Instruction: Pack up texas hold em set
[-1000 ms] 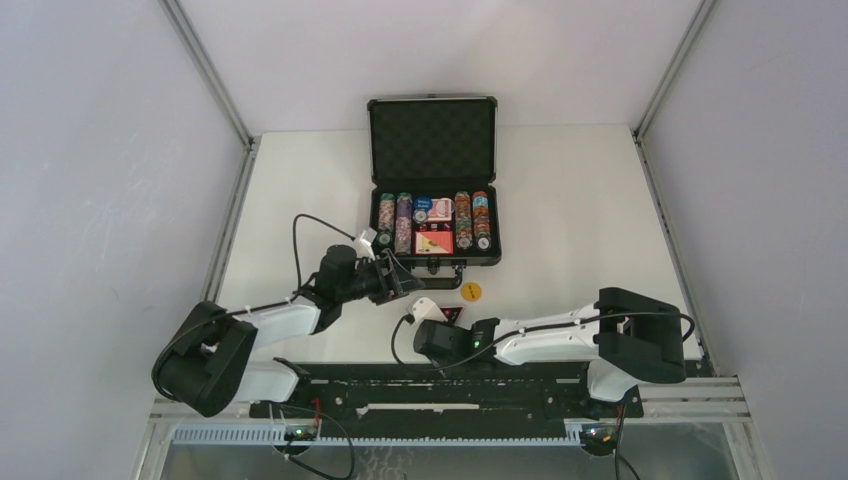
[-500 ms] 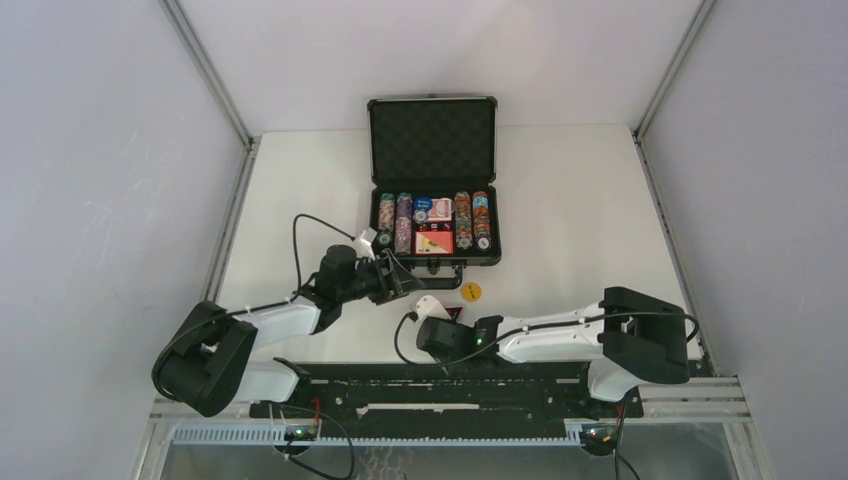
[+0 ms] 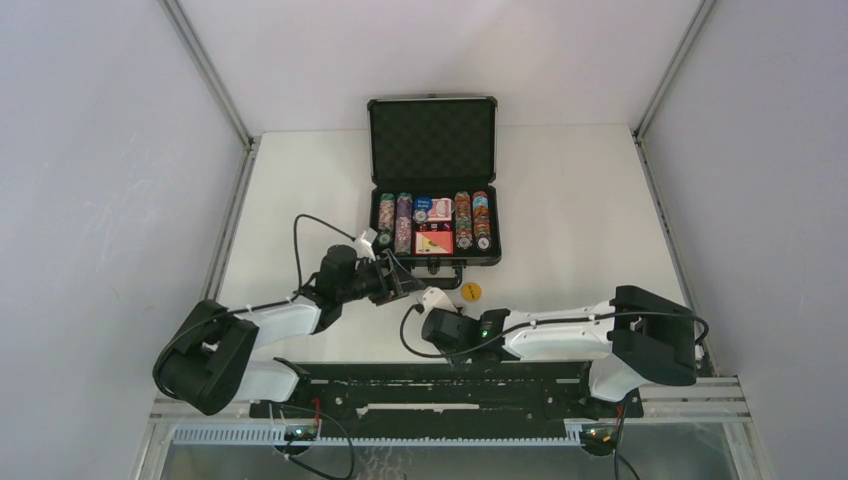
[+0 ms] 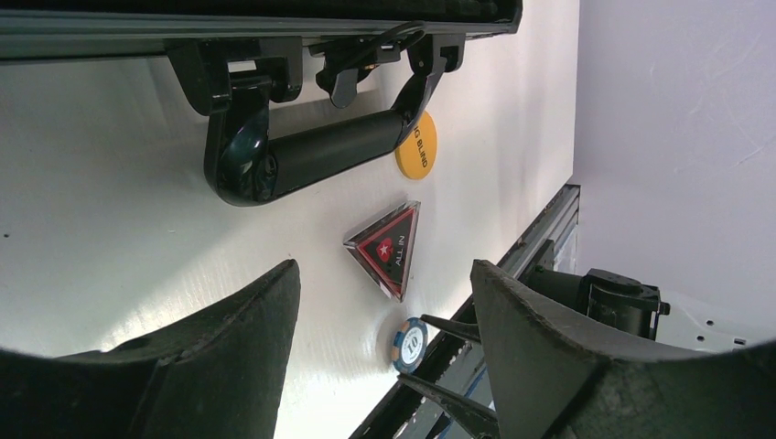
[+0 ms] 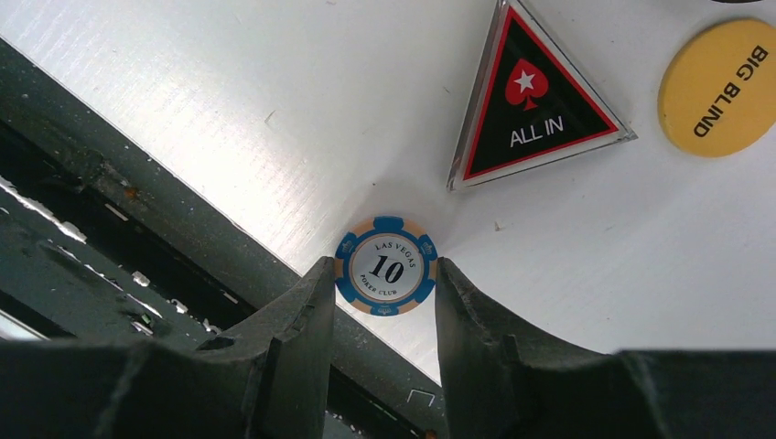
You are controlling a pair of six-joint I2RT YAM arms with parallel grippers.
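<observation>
Open briefcase [image 3: 432, 135] holds chips [image 3: 463, 220] and card boxes [image 3: 434, 242].

Table [image 3: 580, 200]: open case [image 3: 435, 259], yellow button [image 3: 470, 291], triangle marker [image 4: 387, 247]; chip [image 5: 385, 266] in the right gripper.

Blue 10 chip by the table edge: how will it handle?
The chip is held in the right gripper, thin rim: probably little to pinch, may slip. Round and stiff-looking, likely rolls if tipped. At the table edge, a nudge could drop it.

The briefcase [image 3: 440, 260] is set far-centre on the bench [image 3: 580, 200], its lid [image 3: 432, 140] raised at 12 o'clock. A big blind button [image 3: 470, 291] is laid at its 6 o'clock, a triangular marker [image 5: 535, 101] at the button's 7 o'clock, and a poker chip [image 5: 385, 265] is held in the right gripper further along, at the bench's near edge.
</observation>
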